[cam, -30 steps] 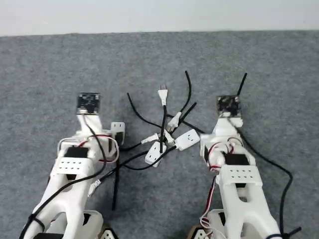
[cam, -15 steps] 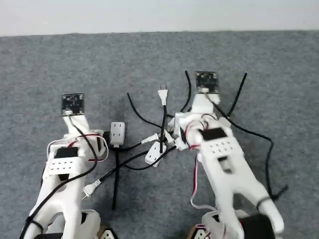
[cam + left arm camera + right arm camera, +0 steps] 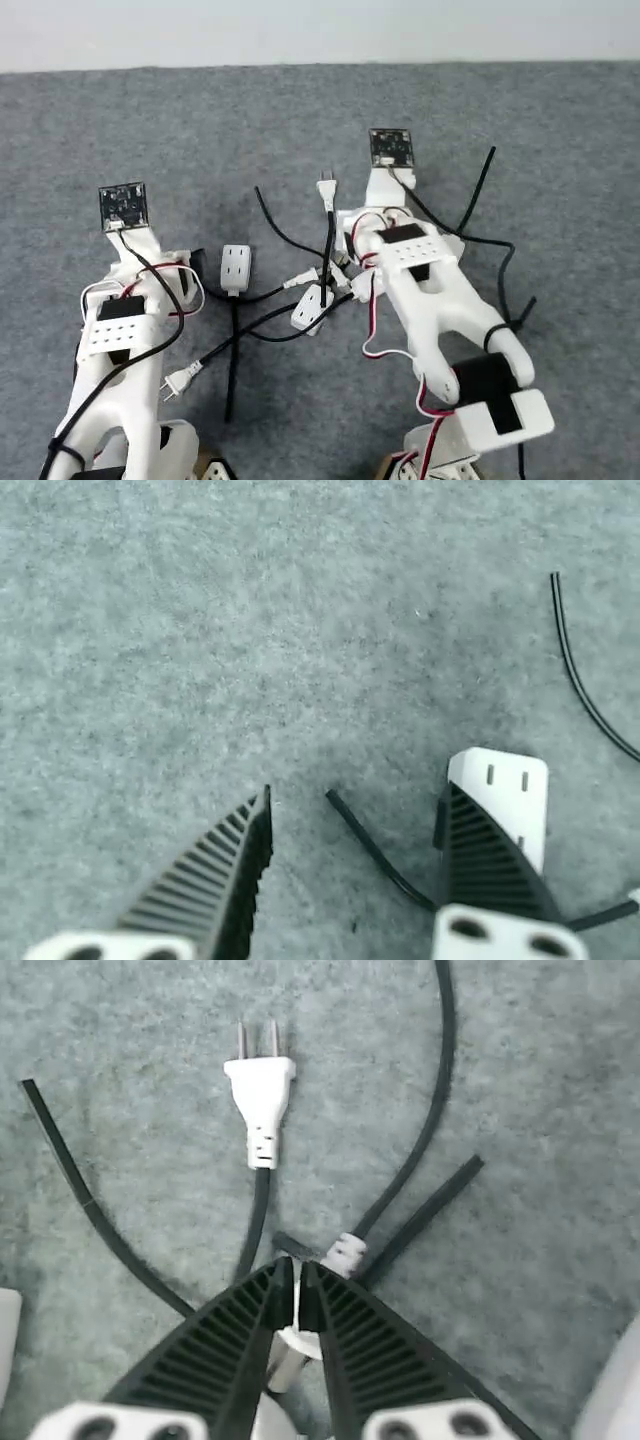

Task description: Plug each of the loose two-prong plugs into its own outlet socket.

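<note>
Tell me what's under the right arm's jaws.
A small white piece, probably a plug, lies under the shut jaws, with a grey cord collar and black cord leading away from it. The jaws cover its prongs and most of its body.

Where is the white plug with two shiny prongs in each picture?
High view: the white plug sits at the top middle, prongs pointing up.
Right wrist view: the white plug lies just beyond the right gripper.
Left wrist view: this one faces the outlet socket instead.
Shared landmark: the loose-ended black cable.
</note>
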`<act>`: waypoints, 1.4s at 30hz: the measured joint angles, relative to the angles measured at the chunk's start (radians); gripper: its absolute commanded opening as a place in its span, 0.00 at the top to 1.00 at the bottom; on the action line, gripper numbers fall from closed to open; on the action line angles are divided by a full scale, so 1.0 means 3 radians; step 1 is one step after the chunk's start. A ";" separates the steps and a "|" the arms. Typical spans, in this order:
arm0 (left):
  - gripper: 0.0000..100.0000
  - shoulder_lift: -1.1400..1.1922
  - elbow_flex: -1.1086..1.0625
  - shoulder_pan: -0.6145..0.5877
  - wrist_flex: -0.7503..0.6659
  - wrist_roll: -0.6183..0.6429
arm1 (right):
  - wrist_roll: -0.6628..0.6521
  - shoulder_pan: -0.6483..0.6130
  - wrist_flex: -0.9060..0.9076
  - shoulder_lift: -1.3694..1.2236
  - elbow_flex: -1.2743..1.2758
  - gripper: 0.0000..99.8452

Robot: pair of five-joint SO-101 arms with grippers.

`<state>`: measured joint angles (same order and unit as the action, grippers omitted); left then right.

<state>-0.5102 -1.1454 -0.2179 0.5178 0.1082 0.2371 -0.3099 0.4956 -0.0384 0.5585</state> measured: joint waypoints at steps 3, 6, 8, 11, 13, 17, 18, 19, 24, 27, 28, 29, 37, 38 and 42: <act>0.75 0.0000 0.0000 0.0000 -0.0015 0.0000 | 0.0000 -0.0118 0.0000 -0.0041 -0.0041 0.97; 0.75 0.0000 0.0000 0.0000 -0.0020 0.0000 | 0.0000 -0.0169 0.0000 -0.0148 -0.0041 0.97; 0.75 0.0000 0.0000 0.0000 -0.0020 0.0000 | 0.0000 -0.0138 0.0000 -0.0230 -0.0041 0.97; 0.75 0.0000 0.0000 0.0000 -0.0020 0.0000 | 0.0000 -0.0087 0.0031 -0.0261 -0.0041 0.97; 0.75 0.0000 0.0000 0.0000 -0.0020 0.0000 | 0.0000 -0.0026 0.0133 -0.0261 -0.0041 0.97; 0.75 0.0000 0.0000 0.0000 -0.0020 0.0000 | 0.0000 0.0061 0.0235 -0.0261 -0.0041 0.97; 0.75 0.0000 0.0000 0.0000 -0.0020 0.0000 | 0.0000 0.0072 0.0235 -0.0261 -0.0041 0.97; 0.75 0.0000 0.0000 0.0000 -0.0020 0.0000 | 0.0000 0.0082 0.0235 -0.0261 -0.0041 0.97; 0.75 0.0000 0.0000 0.0000 -0.0020 0.0000 | 0.0000 0.0107 0.0235 -0.0261 -0.0041 0.96; 0.75 0.0000 0.0000 0.0000 -0.0020 0.0000 | 0.0000 0.0107 0.0235 -0.0261 -0.0041 0.96; 0.75 0.0000 0.0000 0.0000 -0.0020 0.0000 | 0.0000 0.0107 0.0220 -0.0261 -0.0041 0.96; 0.75 0.0000 0.0000 0.0000 -0.0020 0.0000 | 0.0000 0.0107 0.0174 -0.0261 -0.0041 0.96; 0.75 0.0000 0.0000 0.0000 -0.0020 0.0000 | 0.0000 0.0107 -0.0072 -0.0261 -0.0041 0.96; 0.75 0.0000 0.0000 0.0000 -0.0020 0.0000 | 0.0000 0.0107 -0.0072 -0.0261 -0.0066 0.96; 0.75 0.0000 0.0000 0.0000 -0.0020 0.0000 | 0.0000 0.0107 -0.0072 -0.0261 -0.0159 0.88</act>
<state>-0.5102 -1.1454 -0.2179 0.5117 0.1082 0.2371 -0.2777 0.4741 -0.1166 0.5109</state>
